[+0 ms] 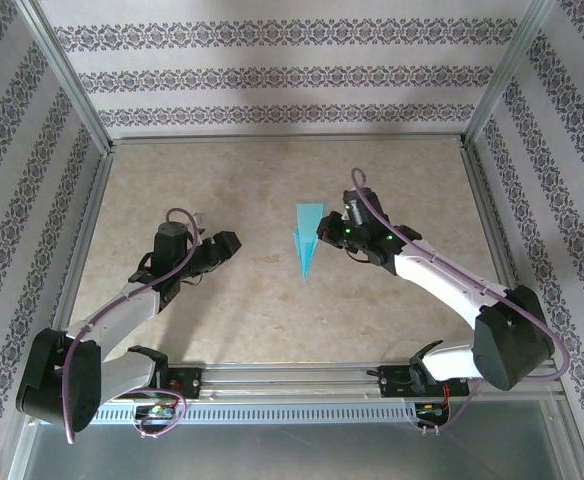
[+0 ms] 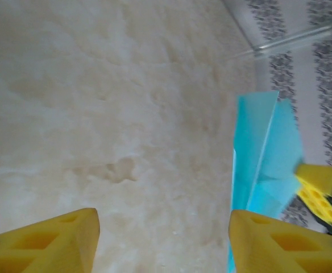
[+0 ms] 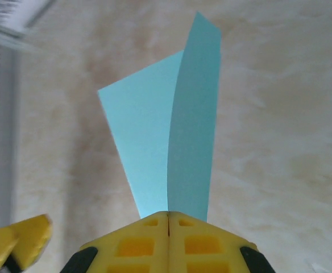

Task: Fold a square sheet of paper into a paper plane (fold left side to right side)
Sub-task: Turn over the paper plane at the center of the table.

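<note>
The cyan paper plane [image 1: 307, 238] is a slim dart at the table's middle, its point toward the near edge. My right gripper [image 1: 324, 232] is shut on its right side. In the right wrist view the yellow fingers [image 3: 149, 239] are pressed together with the folded paper plane [image 3: 171, 142] rising out from between them, one flap lifted. My left gripper [image 1: 227, 243] hovers open to the left of the plane, apart from it. In the left wrist view the left gripper [image 2: 163, 233] has only bare table between its jaws, and the paper plane [image 2: 262, 153] lies beyond its right finger.
The beige marbled table [image 1: 252, 190] is fenced by metal frame rails [image 1: 282, 139] and patterned walls at the back and sides. A yellow finger of the right gripper [image 2: 319, 193] shows at the plane's edge in the left wrist view.
</note>
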